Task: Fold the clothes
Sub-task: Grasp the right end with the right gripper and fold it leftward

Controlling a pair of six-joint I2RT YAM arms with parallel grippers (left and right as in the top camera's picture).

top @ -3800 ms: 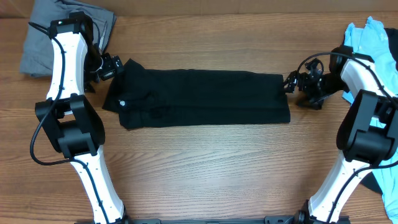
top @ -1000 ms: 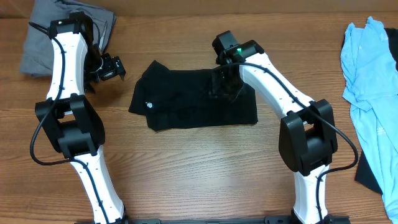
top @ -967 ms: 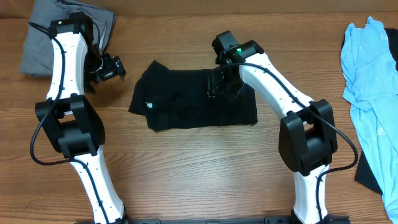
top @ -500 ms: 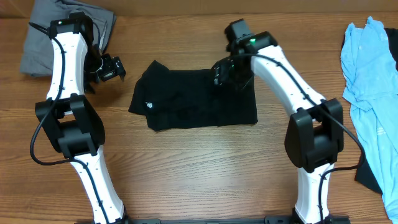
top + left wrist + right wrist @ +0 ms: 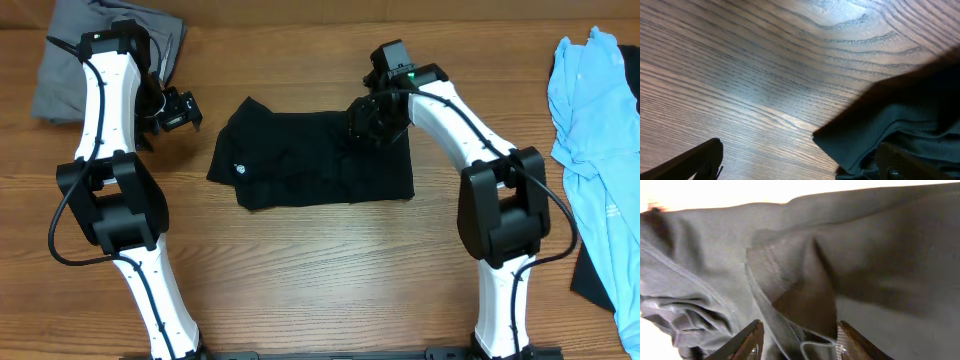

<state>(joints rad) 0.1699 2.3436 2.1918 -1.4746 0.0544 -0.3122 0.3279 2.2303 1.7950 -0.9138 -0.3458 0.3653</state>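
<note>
Under right gripper (image 5: 368,122), black shirt (image 5: 300,165) far edge, fabric between fingers (image 5: 747,340)

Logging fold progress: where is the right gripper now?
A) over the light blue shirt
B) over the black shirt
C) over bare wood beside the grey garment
B: the right gripper is over the black shirt, dark fabric filling its wrist view.

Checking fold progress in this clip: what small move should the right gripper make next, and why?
Probably close the right gripper on the black shirt: a fabric edge lies between its parted fingers, and the left gripper hangs open off the shirt's left end.
</note>
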